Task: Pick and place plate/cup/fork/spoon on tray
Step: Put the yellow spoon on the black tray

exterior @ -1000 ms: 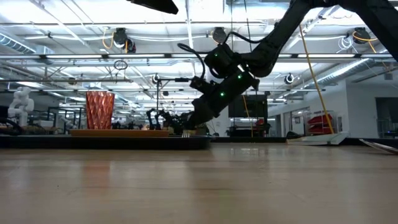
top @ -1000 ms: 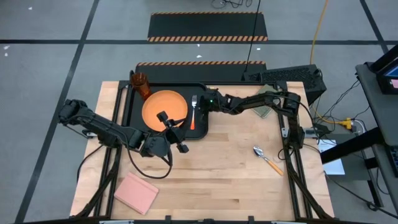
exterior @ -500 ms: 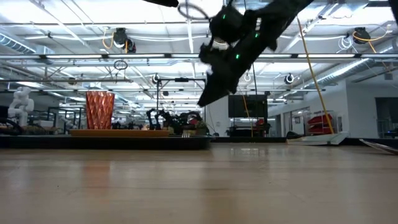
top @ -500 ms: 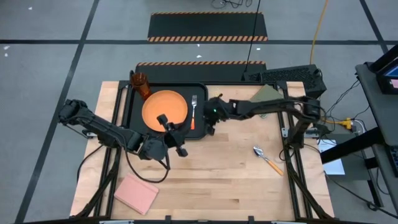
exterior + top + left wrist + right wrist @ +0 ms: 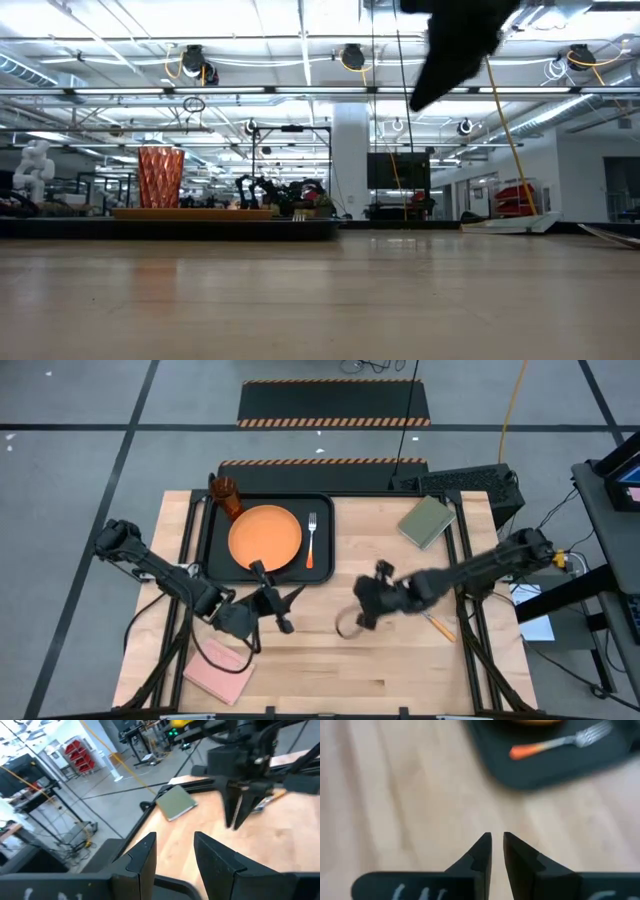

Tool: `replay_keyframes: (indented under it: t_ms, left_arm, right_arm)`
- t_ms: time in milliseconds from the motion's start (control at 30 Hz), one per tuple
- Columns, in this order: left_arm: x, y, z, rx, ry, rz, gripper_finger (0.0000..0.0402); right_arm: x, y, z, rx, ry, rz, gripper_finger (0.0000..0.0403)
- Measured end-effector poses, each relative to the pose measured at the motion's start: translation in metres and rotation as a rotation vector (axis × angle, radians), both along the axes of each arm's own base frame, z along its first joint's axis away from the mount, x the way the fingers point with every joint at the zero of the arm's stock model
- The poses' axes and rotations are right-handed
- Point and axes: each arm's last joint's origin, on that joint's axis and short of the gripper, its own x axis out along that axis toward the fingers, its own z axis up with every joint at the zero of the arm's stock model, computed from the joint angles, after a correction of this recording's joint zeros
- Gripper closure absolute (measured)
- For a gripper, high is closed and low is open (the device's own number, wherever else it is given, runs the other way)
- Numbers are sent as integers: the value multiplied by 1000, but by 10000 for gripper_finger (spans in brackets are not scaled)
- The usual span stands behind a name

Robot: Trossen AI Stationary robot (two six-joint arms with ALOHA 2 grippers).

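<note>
My right gripper [image 5: 356, 622] hangs over bare wood near the middle of the table [image 5: 330, 660], fingers nearly together with a thin gap and nothing between them. My left gripper [image 5: 283, 605] sits just off the tray's [image 5: 325, 572] near edge, fingers parted and empty. On the tray lie the plate [image 5: 265, 537] and the fork [image 5: 311, 540], with the cup [image 5: 226, 494] at its far left corner. The spoon [image 5: 437, 625] rests on the wood beside my right arm.
</note>
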Motion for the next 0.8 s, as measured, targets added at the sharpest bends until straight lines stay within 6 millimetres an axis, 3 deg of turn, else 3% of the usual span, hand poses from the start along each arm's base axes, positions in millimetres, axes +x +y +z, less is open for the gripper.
replay_keyframes:
  t_ms: [233, 400, 800]
  left_arm:
    - [-8, -17, -1, -116, -42, -81, 266]
    - [-9, -23, -4, -237, -32, -176, 266]
    - [-14, -23, -17, -414, 55, -190, 266]
  right_arm:
    - [-34, 51, -5, 77, 43, -74, 363]
    - [-57, 77, -8, 105, 65, -97, 363]
    - [-98, 96, -12, 58, 155, -179, 305]
